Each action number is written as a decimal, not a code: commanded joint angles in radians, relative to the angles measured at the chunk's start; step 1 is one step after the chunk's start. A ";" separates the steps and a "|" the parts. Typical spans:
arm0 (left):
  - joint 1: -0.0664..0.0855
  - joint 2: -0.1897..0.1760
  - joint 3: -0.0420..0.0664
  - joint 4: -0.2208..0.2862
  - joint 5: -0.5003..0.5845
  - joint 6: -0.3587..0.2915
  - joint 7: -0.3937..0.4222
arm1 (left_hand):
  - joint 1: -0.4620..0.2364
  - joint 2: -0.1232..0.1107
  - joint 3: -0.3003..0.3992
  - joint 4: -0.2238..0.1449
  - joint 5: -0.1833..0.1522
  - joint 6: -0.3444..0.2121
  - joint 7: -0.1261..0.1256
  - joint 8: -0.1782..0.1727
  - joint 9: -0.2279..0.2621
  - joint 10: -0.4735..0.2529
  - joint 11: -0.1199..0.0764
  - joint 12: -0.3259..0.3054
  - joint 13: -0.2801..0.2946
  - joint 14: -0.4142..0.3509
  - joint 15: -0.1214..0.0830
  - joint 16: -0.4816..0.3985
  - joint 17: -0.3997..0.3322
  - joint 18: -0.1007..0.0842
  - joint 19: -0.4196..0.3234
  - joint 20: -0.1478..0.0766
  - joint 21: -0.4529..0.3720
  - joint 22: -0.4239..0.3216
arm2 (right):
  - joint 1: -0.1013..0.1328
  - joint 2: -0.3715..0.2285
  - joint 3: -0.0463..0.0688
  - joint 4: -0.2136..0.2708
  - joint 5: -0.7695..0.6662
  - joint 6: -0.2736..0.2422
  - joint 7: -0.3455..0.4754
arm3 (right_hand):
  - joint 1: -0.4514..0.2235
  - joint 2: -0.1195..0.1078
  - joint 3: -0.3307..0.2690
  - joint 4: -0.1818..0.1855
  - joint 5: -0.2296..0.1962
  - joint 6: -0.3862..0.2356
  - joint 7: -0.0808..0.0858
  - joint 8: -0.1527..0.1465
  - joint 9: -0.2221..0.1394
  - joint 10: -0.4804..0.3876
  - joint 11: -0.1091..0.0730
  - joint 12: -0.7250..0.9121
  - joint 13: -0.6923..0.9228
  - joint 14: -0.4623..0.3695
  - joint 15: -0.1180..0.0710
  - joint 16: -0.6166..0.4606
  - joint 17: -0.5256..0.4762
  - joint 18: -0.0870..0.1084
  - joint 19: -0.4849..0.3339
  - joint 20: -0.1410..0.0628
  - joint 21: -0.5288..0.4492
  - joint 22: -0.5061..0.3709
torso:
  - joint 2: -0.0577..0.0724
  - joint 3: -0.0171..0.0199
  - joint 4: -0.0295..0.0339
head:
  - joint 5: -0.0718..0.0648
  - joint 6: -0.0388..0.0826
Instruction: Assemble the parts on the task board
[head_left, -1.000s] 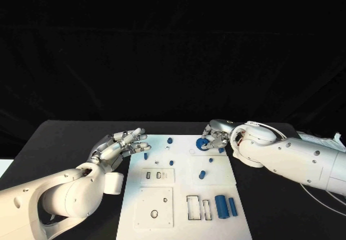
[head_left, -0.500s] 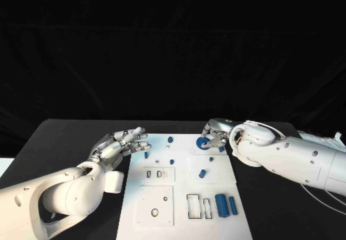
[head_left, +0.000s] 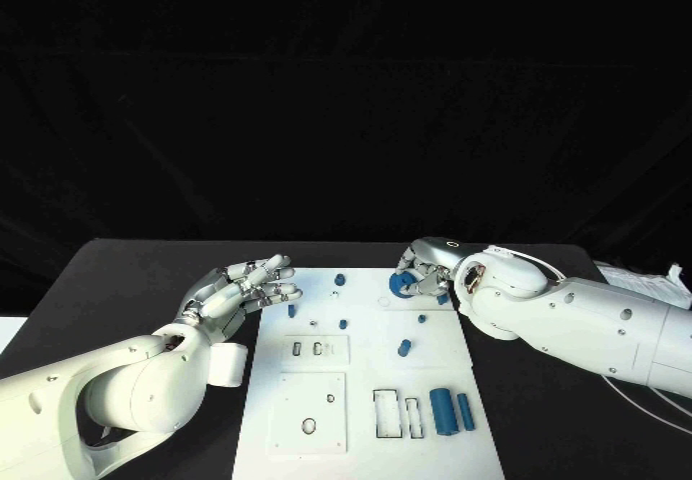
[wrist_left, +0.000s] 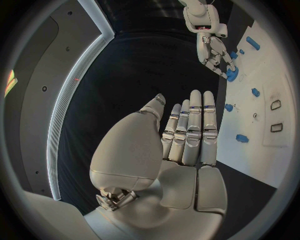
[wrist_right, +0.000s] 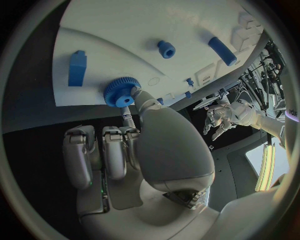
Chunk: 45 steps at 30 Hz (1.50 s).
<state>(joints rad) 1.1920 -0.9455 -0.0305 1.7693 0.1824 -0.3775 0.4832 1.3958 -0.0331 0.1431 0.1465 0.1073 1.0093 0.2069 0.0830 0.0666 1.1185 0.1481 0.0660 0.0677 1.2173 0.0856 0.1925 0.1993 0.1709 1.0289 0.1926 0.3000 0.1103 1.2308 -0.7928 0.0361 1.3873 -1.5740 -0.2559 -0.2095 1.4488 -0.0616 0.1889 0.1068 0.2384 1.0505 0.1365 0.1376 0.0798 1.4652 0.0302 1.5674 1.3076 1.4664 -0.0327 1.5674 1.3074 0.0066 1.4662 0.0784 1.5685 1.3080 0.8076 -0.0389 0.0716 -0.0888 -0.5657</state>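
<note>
Head view: the board (head_left: 368, 385) lies mid-table; the right hand (head_left: 428, 268) sits over its far right corner, fingers around a blue gear (head_left: 404, 285); the left hand (head_left: 242, 287) hovers beside the board's far left edge, fingers spread and holding nothing; small blue parts dot the far half of the board, and two blue cylinders (head_left: 453, 411) lie side by side near its near right edge, beside empty rectangular slots (head_left: 388, 415).

Left wrist view: the left hand (wrist_left: 187, 135) has straight, loosely parted fingers and an empty palm; across the board (wrist_left: 275, 75) the right hand (wrist_left: 214, 52) touches the gear (wrist_left: 232, 75).

Right wrist view: the gear (wrist_right: 122, 91) is toothed and sits at the board's (wrist_right: 112, 45) edge, pinched at the right hand's (wrist_right: 134, 145) fingertips; a blue block (wrist_right: 77, 68), a small ring (wrist_right: 166, 49) and a bar (wrist_right: 222, 50) lie beyond; whether the gear is seated or lifted I cannot tell.
</note>
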 joint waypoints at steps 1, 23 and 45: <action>0.001 0.002 0.001 0.001 0.001 0.017 0.004 | -0.008 0.002 0.000 -0.005 0.000 -0.003 0.006 -0.003 -0.001 -0.005 0.002 -0.001 -0.001 -0.004 0.005 -0.003 0.001 0.012 -0.004 0.006 -0.004 -0.001 | -0.003 0.003 -0.002 0.019 -0.023 -0.083 0.023 | -0.023 0.006 0.005 0.001 0.002 0.063 -0.033 0.019 0.018 0.106 -0.006 0.003 0.263 0.104 -0.009 0.003 0.263 -0.007 0.105 -0.009 0.002 0.263 | 0.000 0.0000 0.0005 | 0.001 0.001; 0.001 0.008 0.001 0.002 0.001 0.016 0.005 | -0.008 0.003 0.000 -0.007 0.000 -0.003 0.006 -0.005 -0.001 -0.006 0.003 -0.002 -0.001 -0.003 0.005 -0.005 0.003 0.012 -0.003 0.006 -0.005 -0.002 | 0.006 0.114 -0.005 0.088 -0.047 -0.106 0.011 | -0.034 0.006 0.013 0.000 0.001 0.063 -0.033 0.016 0.018 0.106 -0.007 0.003 0.263 0.104 -0.011 0.003 0.263 -0.007 0.105 -0.010 0.002 0.263 | 0.000 -0.0017 0.0006 | 0.012 0.008; 0.001 0.012 0.001 0.003 0.001 0.017 0.005 | -0.008 0.003 0.000 -0.007 0.000 -0.003 0.006 -0.005 -0.001 -0.006 0.003 -0.002 -0.001 -0.003 0.005 -0.005 0.003 0.012 -0.003 0.006 -0.005 -0.002 | -0.007 0.214 -0.029 -0.010 -0.067 -0.039 -0.010 | -0.042 0.004 0.018 -0.002 -0.002 0.060 -0.032 0.011 0.017 0.106 -0.007 0.003 0.263 0.104 -0.011 0.003 0.263 -0.007 0.105 -0.011 0.002 0.263 | 0.001 0.0008 -0.0007 | 0.022 -0.006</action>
<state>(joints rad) 1.1919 -0.9350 -0.0306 1.7698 0.1828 -0.3774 0.4823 1.3958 -0.0331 0.1431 0.1465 0.1073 1.0093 0.2069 0.0830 0.0667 1.1185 0.1481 0.0660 0.0677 1.2173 0.0857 0.1926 0.2009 0.1709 1.0289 0.1926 0.3000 0.1092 1.2284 -0.5813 0.0108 1.3842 -1.6198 -0.3305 -0.2039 1.4141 -0.0620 0.2048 0.1035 0.2353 1.0604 0.1301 0.1473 0.0841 1.4670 0.0289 1.5673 1.3081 1.4666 -0.0396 1.5668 1.3078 0.0067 1.4662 0.0714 1.5685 1.3074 0.8087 -0.0384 0.0720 -0.0674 -0.5703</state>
